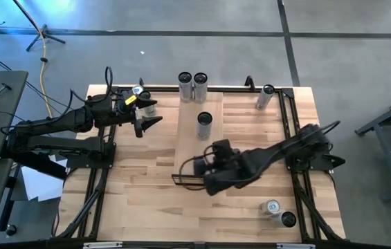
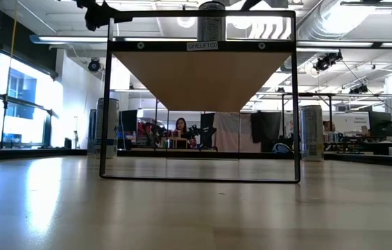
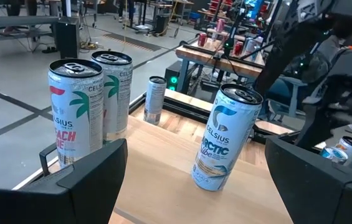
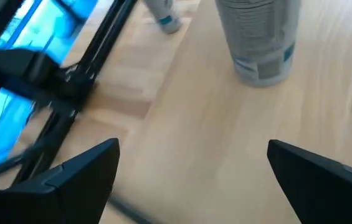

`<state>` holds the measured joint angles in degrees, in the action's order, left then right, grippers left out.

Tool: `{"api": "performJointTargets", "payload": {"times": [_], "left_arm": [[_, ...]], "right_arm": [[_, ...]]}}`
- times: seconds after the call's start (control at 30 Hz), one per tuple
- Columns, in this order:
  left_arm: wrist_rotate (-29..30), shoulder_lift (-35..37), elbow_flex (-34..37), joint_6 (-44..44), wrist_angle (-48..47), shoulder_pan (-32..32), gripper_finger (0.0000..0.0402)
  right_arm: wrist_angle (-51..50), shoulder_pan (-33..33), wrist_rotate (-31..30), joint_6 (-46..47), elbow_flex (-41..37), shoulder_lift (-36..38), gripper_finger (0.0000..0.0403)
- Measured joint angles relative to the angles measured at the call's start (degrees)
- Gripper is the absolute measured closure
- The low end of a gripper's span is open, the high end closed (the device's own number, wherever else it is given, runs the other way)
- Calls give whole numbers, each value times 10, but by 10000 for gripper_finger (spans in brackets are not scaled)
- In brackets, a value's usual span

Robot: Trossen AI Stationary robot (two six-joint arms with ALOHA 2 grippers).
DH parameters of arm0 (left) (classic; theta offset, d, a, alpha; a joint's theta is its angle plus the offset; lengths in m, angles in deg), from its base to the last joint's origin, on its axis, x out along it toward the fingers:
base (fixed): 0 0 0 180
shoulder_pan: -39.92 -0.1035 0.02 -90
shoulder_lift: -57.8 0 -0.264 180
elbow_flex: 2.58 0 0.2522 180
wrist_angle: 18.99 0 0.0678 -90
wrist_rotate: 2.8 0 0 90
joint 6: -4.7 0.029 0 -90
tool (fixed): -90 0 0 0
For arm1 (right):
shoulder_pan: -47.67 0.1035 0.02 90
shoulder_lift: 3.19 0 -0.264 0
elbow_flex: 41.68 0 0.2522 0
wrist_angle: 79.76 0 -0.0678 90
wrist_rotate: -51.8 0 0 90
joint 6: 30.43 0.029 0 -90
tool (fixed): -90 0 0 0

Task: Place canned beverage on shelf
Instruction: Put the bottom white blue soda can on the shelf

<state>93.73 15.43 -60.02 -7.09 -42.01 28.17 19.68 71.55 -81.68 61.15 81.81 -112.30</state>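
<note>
3 cans (image 1: 204,126) already stand on the shelf (image 1: 198,155) at centre frame; my right pincer (image 1: 181,173) hangs released and empty, left pincer (image 1: 155,122) released too.

shelf (image 1: 198,149): three cans upright | right pincer (image 1: 178,180): open, over its near end

We see a smooth pale wood shelf (image 1: 198,149), a butcher-block bench (image 1: 140,187), and a glossy metal can (image 3: 223,138).
</note>
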Motion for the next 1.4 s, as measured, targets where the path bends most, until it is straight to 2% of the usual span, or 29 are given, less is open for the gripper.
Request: {"api": "performJointTargets", "payload": {"times": [0.13,0.37,0.67,1.03,1.27,1.4], "left_arm": [[0,0,0,0,0,0,51],[0,0,0,-1,0,0,51],[0,0,0,-6,0,0,51],[-9,0,0,-16,0,0,51],[-9,0,0,-15,0,0,51],[-9,0,0,-15,0,0,51]], "right_arm": [[-9,-21,-6,-6,36,-54,8],[-42,-29,-53,59,51,-96,8],[-129,-11,-111,93,50,-98,8],[-122,-14,-138,92,48,-98,8],[-109,-31,-149,53,48,-98,8],[-109,-46,-174,34,48,-98,8]]}}
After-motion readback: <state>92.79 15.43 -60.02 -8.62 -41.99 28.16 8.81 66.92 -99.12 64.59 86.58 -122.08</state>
